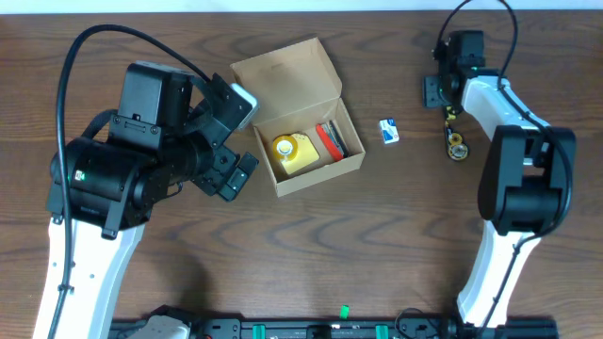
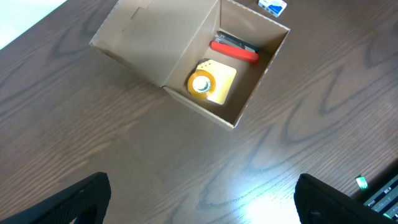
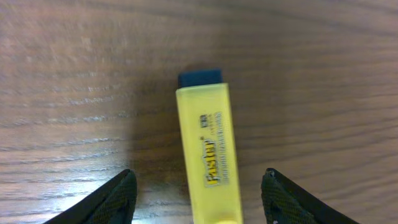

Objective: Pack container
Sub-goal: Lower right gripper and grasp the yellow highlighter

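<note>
**Container open at mid-tabletop, both end effectors released**

Container (image 1: 297,118) sits near the middle of the wooden tabletop (image 1: 377,235), its flap lid swung back. Inside lie a yellow item with a round pale face (image 1: 294,151) and a red item (image 1: 330,139) beside it. A small blue-and-white object (image 1: 389,131) rests just right of the box. Further right, the right end effector (image 3: 199,193) straddles a yellow highlighter (image 3: 208,149), fingers apart and clear of it. The left end effector (image 2: 199,196) hovers beside the box, spread wide, grasping nothing.

Left arm (image 1: 89,264) and right arm (image 1: 499,264) pair white links with black joints.
</note>
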